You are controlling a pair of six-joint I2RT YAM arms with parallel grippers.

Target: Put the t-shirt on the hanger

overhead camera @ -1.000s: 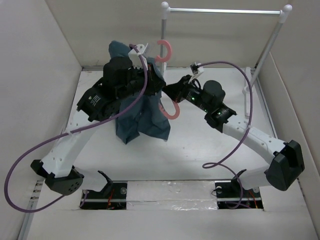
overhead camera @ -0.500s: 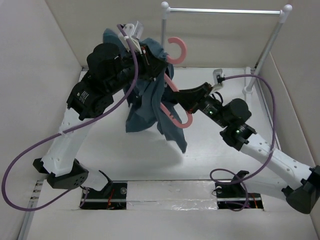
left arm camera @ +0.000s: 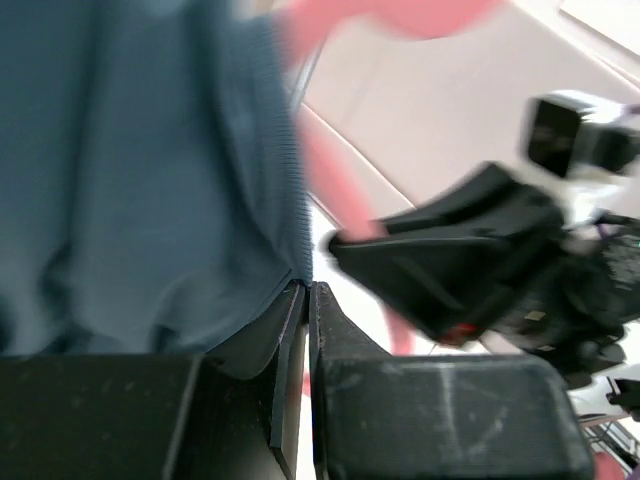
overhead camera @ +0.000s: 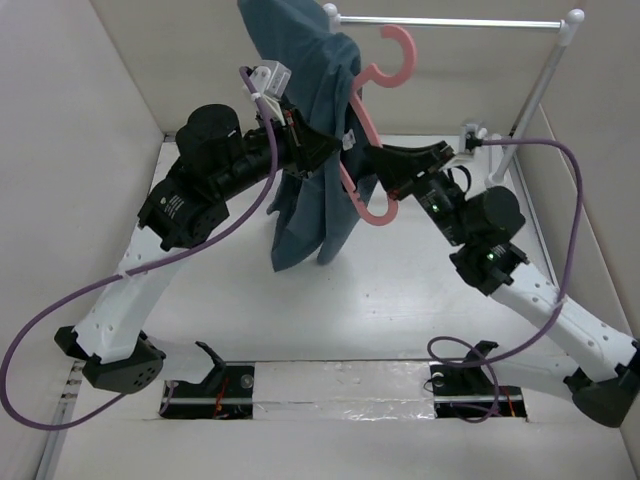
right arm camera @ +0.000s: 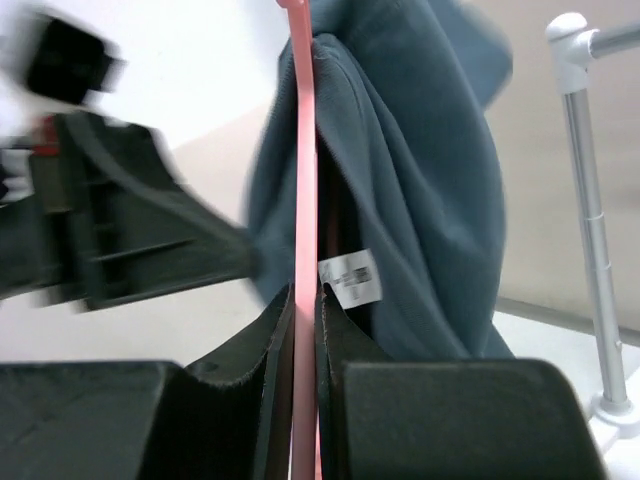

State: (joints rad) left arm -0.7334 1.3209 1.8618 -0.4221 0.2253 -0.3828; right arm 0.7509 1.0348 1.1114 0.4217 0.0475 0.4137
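The dark teal t-shirt hangs in folds high above the table, draped over one arm of the pink hanger. The hanger's hook points up beside the rack rail. My left gripper is shut on the t-shirt's edge; in the left wrist view the cloth runs into the closed tips of that gripper. My right gripper is shut on the hanger; the right wrist view shows the pink bar between its jaws, with the shirt and its white label just beyond.
A white rack with a metal rail and slanted post stands at the back right; its post also shows in the right wrist view. White walls enclose the table. Purple cables loop off both arms.
Both arms have risen and carried the t-shirt and hanger up and back towards the rack rail. The hanger's hook now sits level with the rail. Both grips held.
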